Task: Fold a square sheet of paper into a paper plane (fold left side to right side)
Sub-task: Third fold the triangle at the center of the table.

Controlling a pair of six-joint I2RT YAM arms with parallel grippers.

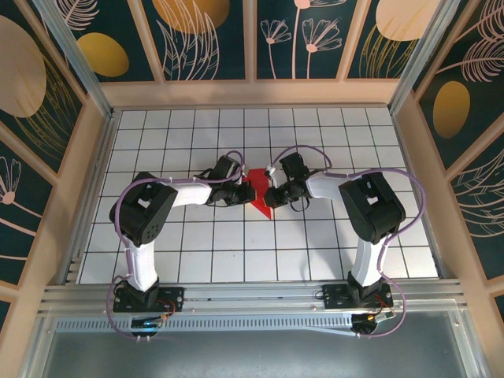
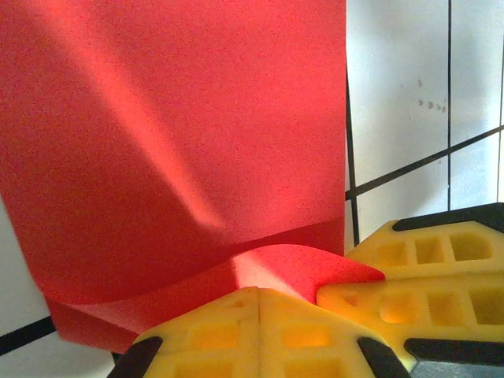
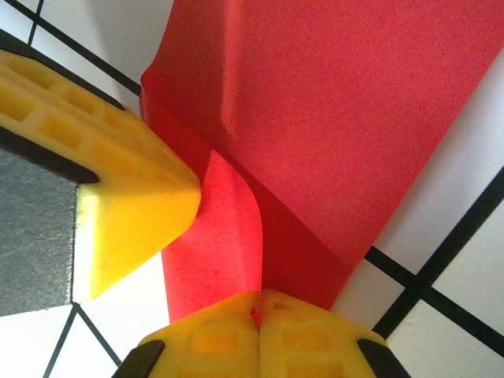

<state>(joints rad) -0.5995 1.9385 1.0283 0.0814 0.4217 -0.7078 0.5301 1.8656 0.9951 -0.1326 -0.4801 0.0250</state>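
Observation:
The square sheet of paper (image 1: 258, 194) is bright red and lies partly folded on the white grid table (image 1: 197, 252), between both grippers. My right gripper (image 1: 272, 193) is shut on a corner flap of it, and a sliver of red shows between its fingertips (image 3: 253, 313). The flap (image 3: 216, 236) curls up from the sheet (image 3: 354, 102). My left gripper (image 1: 241, 191) is shut, and its closed tips (image 2: 260, 293) rest against the curled flap (image 2: 291, 268) with no paper seen between them. In the left wrist view the right gripper's fingers (image 2: 425, 303) pinch the flap's tip.
The two grippers sit tip to tip at the table's middle, with the left gripper's fingers (image 3: 130, 185) close beside the right's. A wooden frame (image 1: 252, 93) with patterned panels walls the table on three sides. Open grid tiles lie all around the sheet.

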